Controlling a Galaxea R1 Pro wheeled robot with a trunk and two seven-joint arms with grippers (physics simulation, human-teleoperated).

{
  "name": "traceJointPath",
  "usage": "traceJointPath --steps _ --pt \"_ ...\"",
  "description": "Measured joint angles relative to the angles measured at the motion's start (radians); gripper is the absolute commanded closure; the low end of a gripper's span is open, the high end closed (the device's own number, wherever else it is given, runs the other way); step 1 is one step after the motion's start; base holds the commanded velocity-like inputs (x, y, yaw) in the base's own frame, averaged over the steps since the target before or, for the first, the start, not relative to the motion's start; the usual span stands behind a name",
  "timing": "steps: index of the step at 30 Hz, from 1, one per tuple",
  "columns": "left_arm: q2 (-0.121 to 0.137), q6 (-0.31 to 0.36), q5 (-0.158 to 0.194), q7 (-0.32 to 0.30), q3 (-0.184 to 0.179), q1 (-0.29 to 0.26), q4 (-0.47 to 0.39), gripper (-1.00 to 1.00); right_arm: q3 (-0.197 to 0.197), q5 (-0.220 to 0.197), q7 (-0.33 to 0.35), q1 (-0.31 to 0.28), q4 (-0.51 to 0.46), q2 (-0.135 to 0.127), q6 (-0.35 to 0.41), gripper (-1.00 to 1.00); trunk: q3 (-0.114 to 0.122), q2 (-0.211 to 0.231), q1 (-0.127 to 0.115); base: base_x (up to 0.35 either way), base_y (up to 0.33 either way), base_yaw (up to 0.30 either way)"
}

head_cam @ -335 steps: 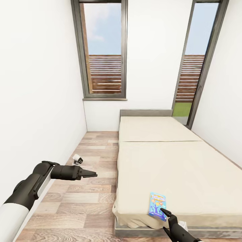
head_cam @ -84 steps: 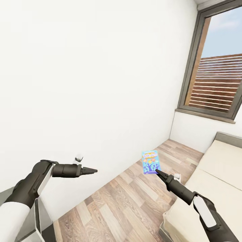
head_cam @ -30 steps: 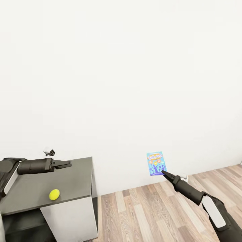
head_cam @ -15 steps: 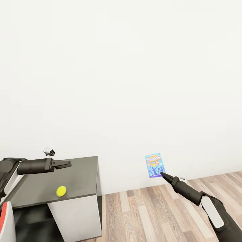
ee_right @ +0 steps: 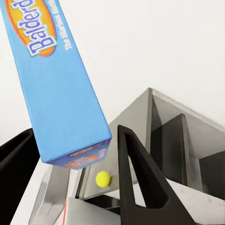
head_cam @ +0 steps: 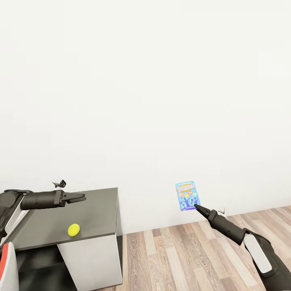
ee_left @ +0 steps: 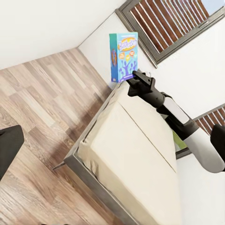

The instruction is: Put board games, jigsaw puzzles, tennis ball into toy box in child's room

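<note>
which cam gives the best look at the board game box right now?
Left wrist view: the whole board game box shows face-on, upright at the right end effector. Head view shows it whole but small. Right wrist view has it close up and cropped, between the fingers.

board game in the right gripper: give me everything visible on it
The board game is a flat blue box, cardboard by its look, with an orange title patch reading "Balderd..." and cartoon art on its face. It stands upright in the air over the wood floor, before the white wall, clear of the grey table. The right gripper pinches its lower edge; nothing else touches it.
</note>
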Motion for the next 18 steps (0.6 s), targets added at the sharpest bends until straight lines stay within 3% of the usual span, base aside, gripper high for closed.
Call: traceJointPath --steps 18 --pt "-0.001 0.0 0.0 0.0 -0.001 0.0 0.0 -1.0 0.011 0.004 0.002 0.0 -0.001 0.011 -0.001 1.0 0.0 0.0 0.0 0.0 0.0 0.264"
